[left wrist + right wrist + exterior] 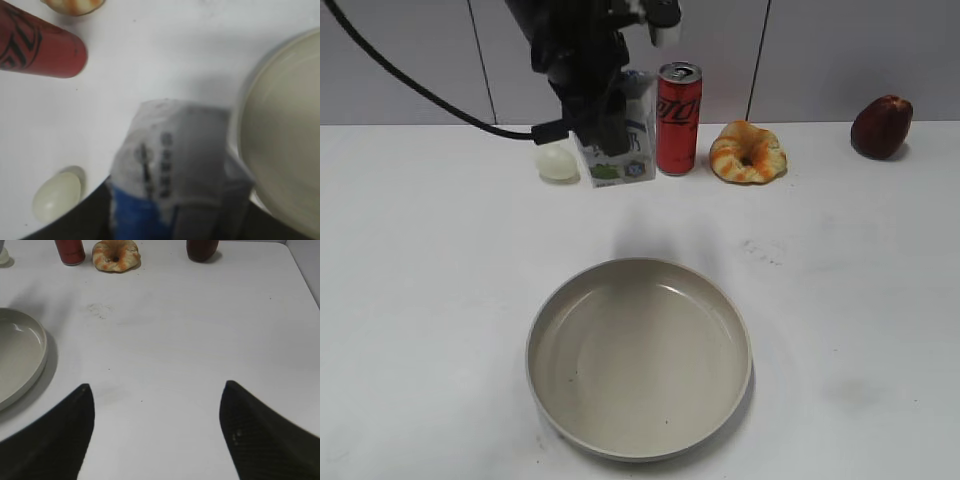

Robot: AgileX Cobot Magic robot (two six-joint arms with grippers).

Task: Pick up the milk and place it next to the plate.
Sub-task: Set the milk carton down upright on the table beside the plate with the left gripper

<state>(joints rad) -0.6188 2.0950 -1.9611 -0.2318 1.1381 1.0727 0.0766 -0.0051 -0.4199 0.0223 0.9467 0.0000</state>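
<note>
White boxy milk carton [620,150] sat clamped in my left gripper [603,125] (upper left); the wide beige plate [545,320] waited, placing undone.

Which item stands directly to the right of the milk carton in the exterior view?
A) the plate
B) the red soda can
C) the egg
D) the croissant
B: the red soda can stands right beside the milk carton, with the croissant farther right and the egg on the carton's left.
</note>
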